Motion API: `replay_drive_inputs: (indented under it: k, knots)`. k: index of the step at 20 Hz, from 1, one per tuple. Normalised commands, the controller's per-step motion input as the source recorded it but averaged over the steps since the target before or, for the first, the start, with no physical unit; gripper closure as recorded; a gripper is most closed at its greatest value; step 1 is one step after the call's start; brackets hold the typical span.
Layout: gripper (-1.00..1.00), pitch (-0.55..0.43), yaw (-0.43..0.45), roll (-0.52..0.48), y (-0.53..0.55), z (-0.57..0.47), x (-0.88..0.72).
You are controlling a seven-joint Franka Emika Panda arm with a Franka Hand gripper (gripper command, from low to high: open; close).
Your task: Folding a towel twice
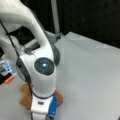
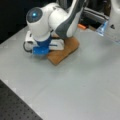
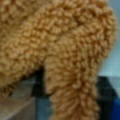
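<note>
Wrist view fills with the towel (image 3: 62, 50), bunched close; in both front views it lies compact under the arm (apparently folded). Gripper's grasp: holding the towel.

Even soft light, faint shadows; all views blurry, wrist view extremely close.

Towel under the arm, on the counter.
The towel (image 2: 66, 51) lies on the counter (image 2: 82, 85), partly beneath the arm (image 2: 47, 20), toward a front view's top.
</note>
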Motion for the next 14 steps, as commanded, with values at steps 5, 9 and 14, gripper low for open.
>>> replay_drive_inputs:
  k: [5,9,14]
  knots:
    - [-1.0,-0.089,-0.084,0.108,0.01,-0.03,-0.28]
    - [-1.0,-0.104,-0.075,0.097,0.06,-0.02,-0.25]
    - [-1.0,-0.091,-0.076,0.096,0.07,-0.02,-0.24]
